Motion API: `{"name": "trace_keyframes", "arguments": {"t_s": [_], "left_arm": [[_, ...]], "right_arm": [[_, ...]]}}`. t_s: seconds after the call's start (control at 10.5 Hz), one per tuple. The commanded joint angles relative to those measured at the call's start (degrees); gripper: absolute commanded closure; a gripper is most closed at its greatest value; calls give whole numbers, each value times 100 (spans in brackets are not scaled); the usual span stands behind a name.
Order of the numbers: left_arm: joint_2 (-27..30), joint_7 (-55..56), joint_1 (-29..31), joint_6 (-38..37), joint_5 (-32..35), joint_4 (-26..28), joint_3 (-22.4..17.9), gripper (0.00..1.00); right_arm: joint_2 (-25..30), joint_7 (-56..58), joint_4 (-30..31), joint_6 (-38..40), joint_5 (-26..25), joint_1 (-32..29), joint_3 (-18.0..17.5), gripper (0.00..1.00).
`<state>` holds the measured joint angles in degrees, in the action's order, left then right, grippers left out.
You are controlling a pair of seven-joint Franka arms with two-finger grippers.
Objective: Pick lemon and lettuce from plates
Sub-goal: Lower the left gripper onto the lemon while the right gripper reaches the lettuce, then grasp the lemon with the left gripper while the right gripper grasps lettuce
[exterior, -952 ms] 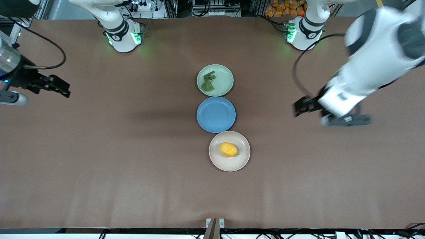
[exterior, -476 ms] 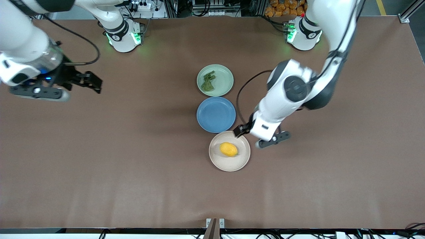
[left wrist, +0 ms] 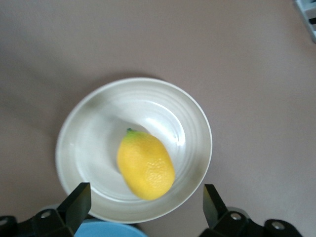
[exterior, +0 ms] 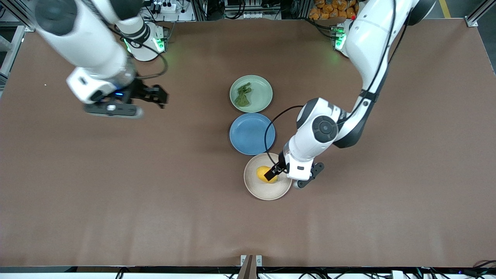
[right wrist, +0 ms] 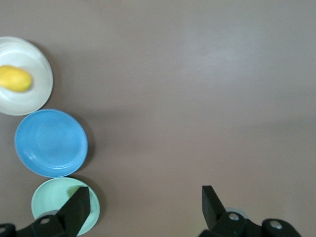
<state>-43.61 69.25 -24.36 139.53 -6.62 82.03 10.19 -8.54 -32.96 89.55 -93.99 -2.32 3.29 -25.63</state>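
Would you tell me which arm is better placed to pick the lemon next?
Left. Its open pincer hangs right over the lemon on the beige plate; the right pincer, also open, is over bare table.

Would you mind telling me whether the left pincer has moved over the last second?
Yes. The left pincer has travelled in from the left arm's end of the table and now hangs open over the lemon on the beige plate.

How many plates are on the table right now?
3, in a row mid-table: the green plate with the lettuce farthest from the front camera, the empty blue plate in the middle, the cream plate with the lemon nearest. None seems hidden.
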Motion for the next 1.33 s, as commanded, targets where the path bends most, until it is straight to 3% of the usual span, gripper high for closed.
{"name": "trace_keyframes", "arguments": {"t_s": [0.0,0.19,0.48,0.76,0.86,0.95,1.05,1.24], "left_arm": [[-455,483,-218,268,-155,-214,-78,0],[-578,791,-254,277,-146,-205,-78,0],[-728,818,-245,277,-146,-205,-96,0],[-833,818,-245,408,-146,-214,-140,0],[-834,810,-245,409,-146,-214,-140,25],[-825,740,-245,409,-129,-223,-148,77],[-764,704,-236,409,-68,-223,-166,100],[-405,599,-132,165,300,-214,-149,100]], "right_arm": [[-147,-308,596,-671,48,-21,-572,0],[-481,-667,957,-1251,-31,136,-942,0],[-745,-1053,1580,-2172,-84,461,-1180,0],[-1402,-1914,1846,-2729,-987,953,-1330,0],[-1614,-2099,1846,-2817,-1285,1137,-1330,0],[-1834,-2284,1855,-2957,-1584,1287,-1330,0],[-2053,-2529,1855,-3072,-1883,1428,-1330,0],[-2353,-2864,1916,-3300,-2385,1631,-1330,0]]}}
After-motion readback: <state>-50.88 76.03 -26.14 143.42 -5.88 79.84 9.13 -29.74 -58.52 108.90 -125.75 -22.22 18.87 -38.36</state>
